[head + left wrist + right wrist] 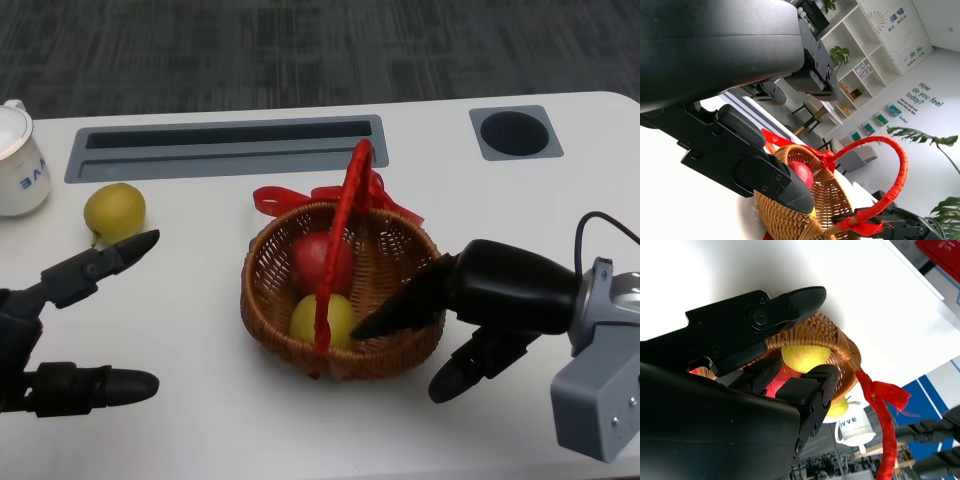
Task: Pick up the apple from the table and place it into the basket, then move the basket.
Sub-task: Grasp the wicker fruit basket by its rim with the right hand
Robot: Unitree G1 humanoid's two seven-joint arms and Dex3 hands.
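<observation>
A wicker basket point(400, 345) with a red handle point(345, 215) stands mid-table. A red apple point(318, 260) and a yellow-green fruit point(335, 315) lie inside it. My right hand point(485, 295) is at the basket's right side, with two fingers reaching over the rim and the other spread lower, outside the wall. It holds nothing. The right wrist view shows the basket point(840, 340), yellow-green fruit point(805, 356) and apple point(775, 387) just past that hand point(740, 330). My left hand point(70, 330) hovers at the lower left with fingers apart, away from the basket point(805, 210).
A yellow pear-like fruit point(114, 212) lies on the table left of the basket, near my left fingertips. A white mug point(20, 160) stands at the far left edge. A grey slot point(225, 145) and a round grey hole point(515, 132) are set into the table's back.
</observation>
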